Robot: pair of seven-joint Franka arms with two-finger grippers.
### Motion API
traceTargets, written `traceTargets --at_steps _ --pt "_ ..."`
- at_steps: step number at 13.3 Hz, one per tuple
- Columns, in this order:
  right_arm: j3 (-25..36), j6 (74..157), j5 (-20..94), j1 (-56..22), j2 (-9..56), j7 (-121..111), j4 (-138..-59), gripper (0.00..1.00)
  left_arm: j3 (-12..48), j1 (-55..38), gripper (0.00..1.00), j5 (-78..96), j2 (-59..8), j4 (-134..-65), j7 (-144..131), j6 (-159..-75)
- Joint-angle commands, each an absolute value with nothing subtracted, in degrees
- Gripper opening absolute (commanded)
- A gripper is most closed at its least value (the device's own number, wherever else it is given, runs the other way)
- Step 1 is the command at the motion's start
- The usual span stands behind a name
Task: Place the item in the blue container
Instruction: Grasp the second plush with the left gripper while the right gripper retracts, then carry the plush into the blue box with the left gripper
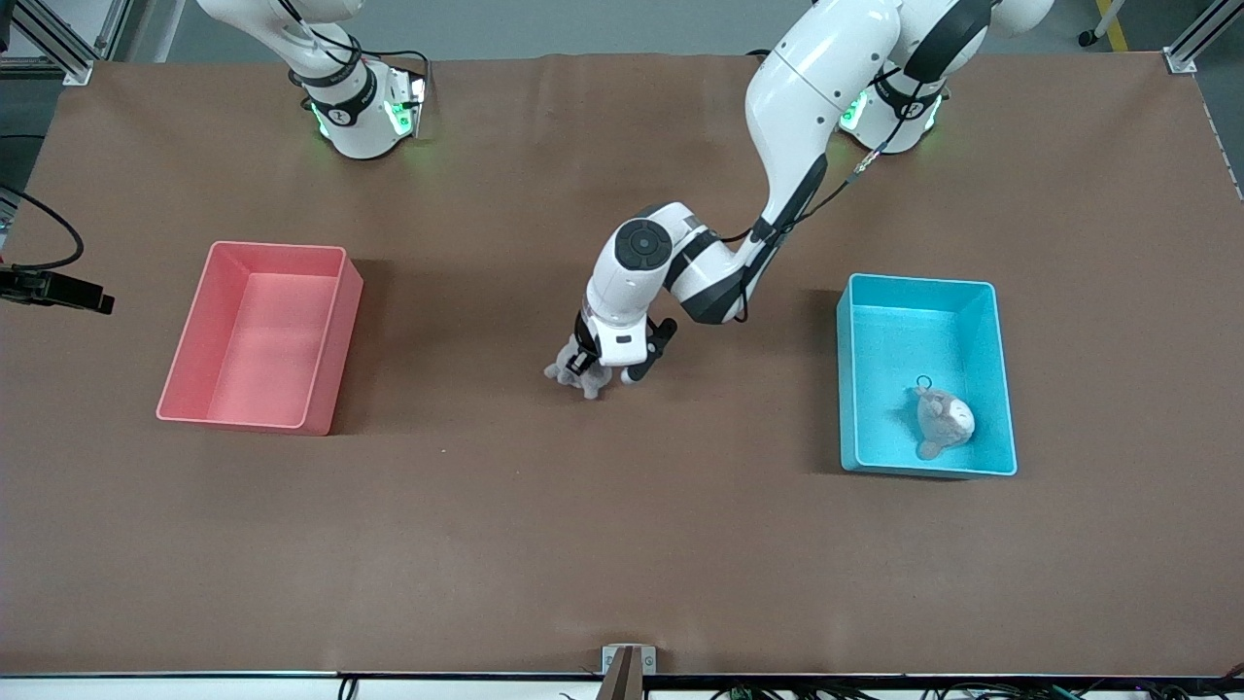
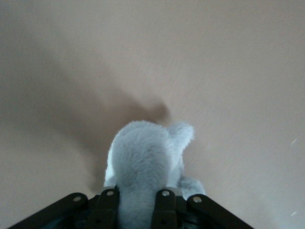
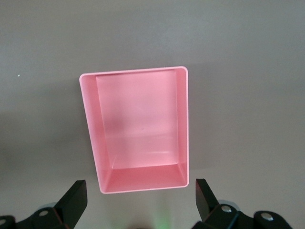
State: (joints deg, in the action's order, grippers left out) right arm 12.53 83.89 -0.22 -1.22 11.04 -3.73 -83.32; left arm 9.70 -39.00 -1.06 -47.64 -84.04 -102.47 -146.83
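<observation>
A grey plush toy lies on the brown table about midway between the two bins. My left gripper is down on it, its fingers pressed against both sides of the toy. The blue container stands toward the left arm's end of the table. Inside it lies a beige-grey plush with a small ring. My right gripper is open with nothing between its fingers, high over the pink-red bin. It is at the left edge of the front view.
The pink-red bin stands toward the right arm's end of the table with nothing in it. Both arm bases are at the table's edge farthest from the front camera. My right gripper juts in beside the pink-red bin's end.
</observation>
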Motion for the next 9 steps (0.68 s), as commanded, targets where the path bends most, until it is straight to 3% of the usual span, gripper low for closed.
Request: traceTargets --at_steps 1,7,9 --pt "12.2 81.9 1.5 -1.1 11.4 -3.6 -79.6 1.0 9.1 -34.7 0.0 -2.6 -39.8 -84.7 -99.8 -138.0" --pt "11.4 80.0 1.0 -1.1 10.7 -4.7 -80.7 1.0 9.1 -23.7 0.0 -2.6 -27.4 -86.0 -72.0 -111.1" --pt "9.4 80.2 0.6 0.3 10.0 -4.7 -80.9 1.0 9.1 -18.2 0.0 -2.8 -24.7 -88.1 -62.9 -106.1"
